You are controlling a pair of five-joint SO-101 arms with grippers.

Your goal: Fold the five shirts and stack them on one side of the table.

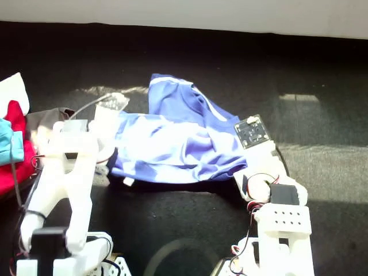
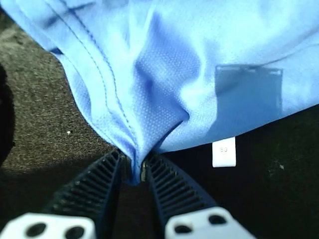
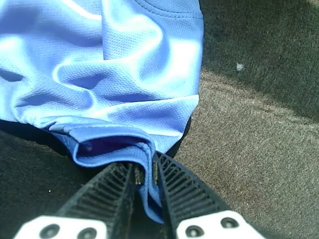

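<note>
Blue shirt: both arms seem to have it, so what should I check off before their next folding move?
1. Left gripper shut on the blue shirt at its edge: ok.
2. Right gripper shut on its hem: ok.
3. Shirt spread flat on the table: not ok, it lies bunched and creased.
4. How many fabric layers each grip holds: cannot tell.
5. Pile of other shirts at the table's side lies apart from the blue shirt: ok.

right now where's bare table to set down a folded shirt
Bare table lies in the far strip between the blue shirt and the wall, out past the right hand, and in the near patch in front of the shirt. Crowded: the pile of clothes by the left hand.
</note>
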